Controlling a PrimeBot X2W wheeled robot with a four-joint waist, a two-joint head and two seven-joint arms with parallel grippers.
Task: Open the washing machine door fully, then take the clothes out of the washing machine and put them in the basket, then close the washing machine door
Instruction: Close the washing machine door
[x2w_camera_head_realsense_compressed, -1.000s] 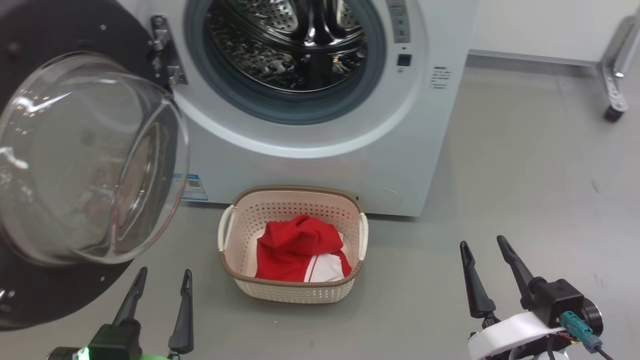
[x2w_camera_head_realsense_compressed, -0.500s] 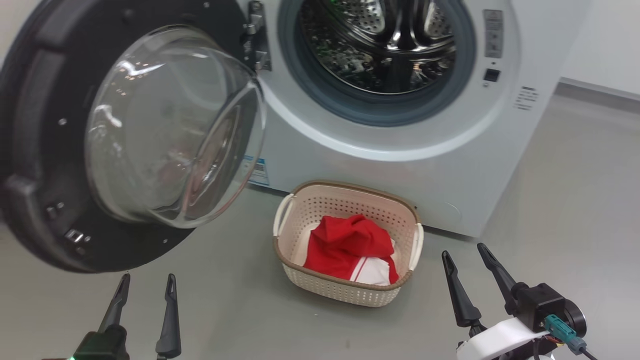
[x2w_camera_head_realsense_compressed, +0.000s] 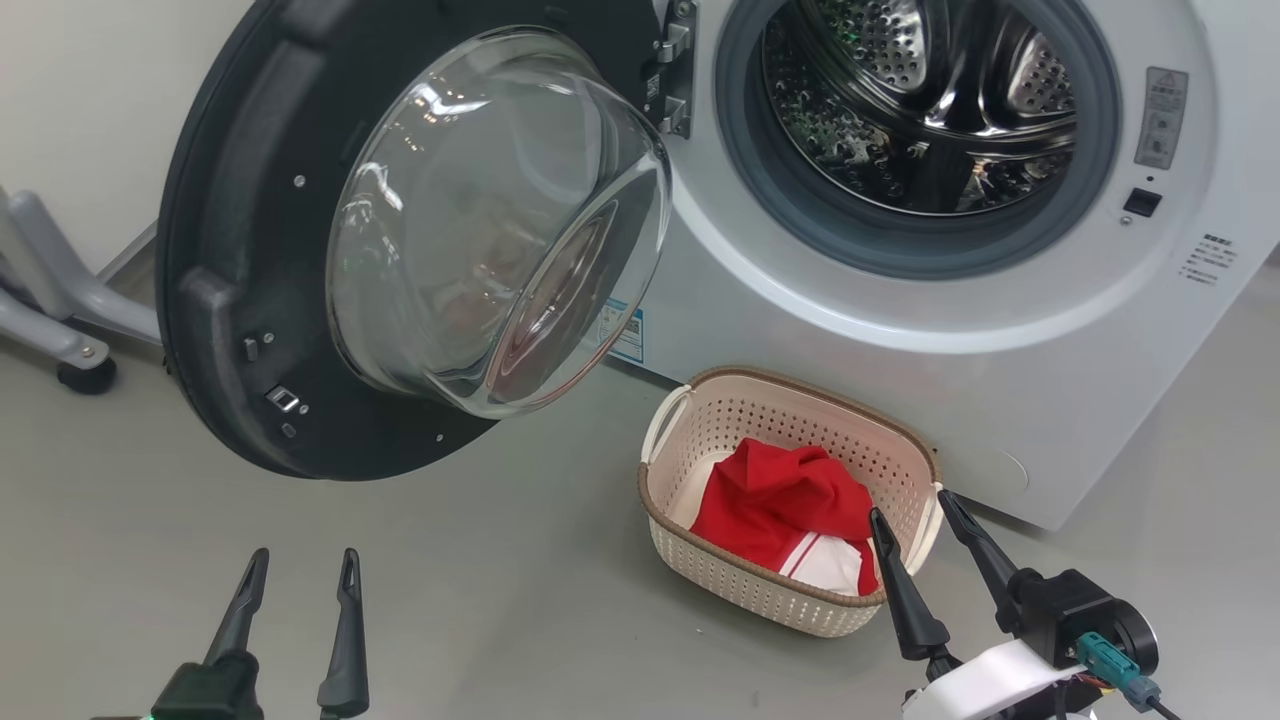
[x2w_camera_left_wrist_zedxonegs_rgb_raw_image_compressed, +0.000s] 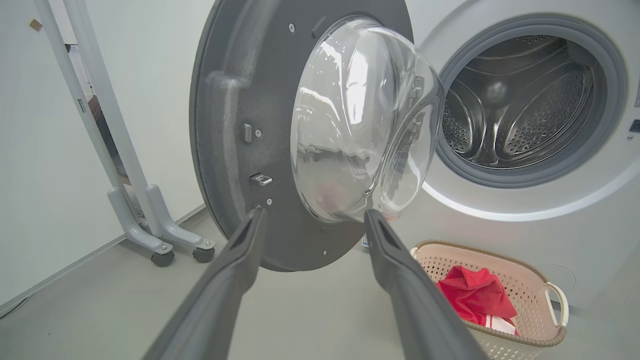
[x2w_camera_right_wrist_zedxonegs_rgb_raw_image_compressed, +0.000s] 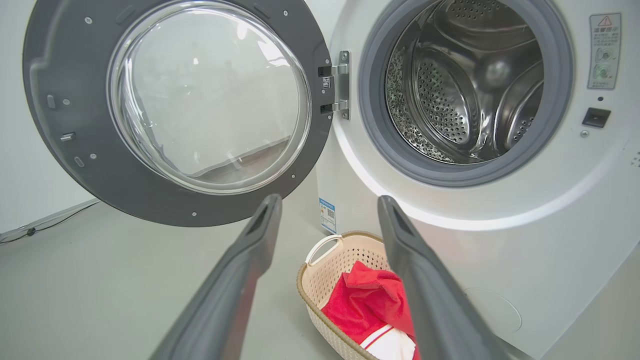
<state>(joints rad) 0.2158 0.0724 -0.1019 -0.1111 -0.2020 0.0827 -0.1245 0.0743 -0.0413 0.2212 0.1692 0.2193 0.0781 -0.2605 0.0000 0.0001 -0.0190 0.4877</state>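
The washing machine door (x2w_camera_head_realsense_compressed: 300, 250) (x2w_camera_left_wrist_zedxonegs_rgb_raw_image_compressed: 235, 115) (x2w_camera_right_wrist_zedxonegs_rgb_raw_image_compressed: 65, 125) stands wide open to the left of the white washing machine (x2w_camera_head_realsense_compressed: 900, 380) (x2w_camera_left_wrist_zedxonegs_rgb_raw_image_compressed: 525, 220) (x2w_camera_right_wrist_zedxonegs_rgb_raw_image_compressed: 500, 250), its glass bowl bulging toward me. The steel drum (x2w_camera_head_realsense_compressed: 930, 110) (x2w_camera_right_wrist_zedxonegs_rgb_raw_image_compressed: 465, 85) looks bare inside. Red and white clothes (x2w_camera_head_realsense_compressed: 790, 505) (x2w_camera_left_wrist_zedxonegs_rgb_raw_image_compressed: 472, 295) (x2w_camera_right_wrist_zedxonegs_rgb_raw_image_compressed: 367, 305) lie in the cream basket (x2w_camera_head_realsense_compressed: 720, 420) (x2w_camera_left_wrist_zedxonegs_rgb_raw_image_compressed: 530, 280) (x2w_camera_right_wrist_zedxonegs_rgb_raw_image_compressed: 330, 260) on the floor before the machine. My left gripper (x2w_camera_head_realsense_compressed: 298, 565) (x2w_camera_left_wrist_zedxonegs_rgb_raw_image_compressed: 312, 220) hangs open low at the left, short of the door. My right gripper (x2w_camera_head_realsense_compressed: 910, 510) (x2w_camera_right_wrist_zedxonegs_rgb_raw_image_compressed: 330, 205) is open beside the basket's right end, holding nothing.
A grey wheeled stand (x2w_camera_head_realsense_compressed: 50, 310) (x2w_camera_left_wrist_zedxonegs_rgb_raw_image_compressed: 145, 210) sits by the wall left of the door. Bare grey floor (x2w_camera_head_realsense_compressed: 500, 600) stretches between my grippers. A blue sticker (x2w_camera_head_realsense_compressed: 628, 335) (x2w_camera_right_wrist_zedxonegs_rgb_raw_image_compressed: 327, 212) marks the machine's lower front.
The head camera has swung left, so the machine, door and basket slide right in its view. Both grippers stay open and empty; the clothes lie still in the basket.
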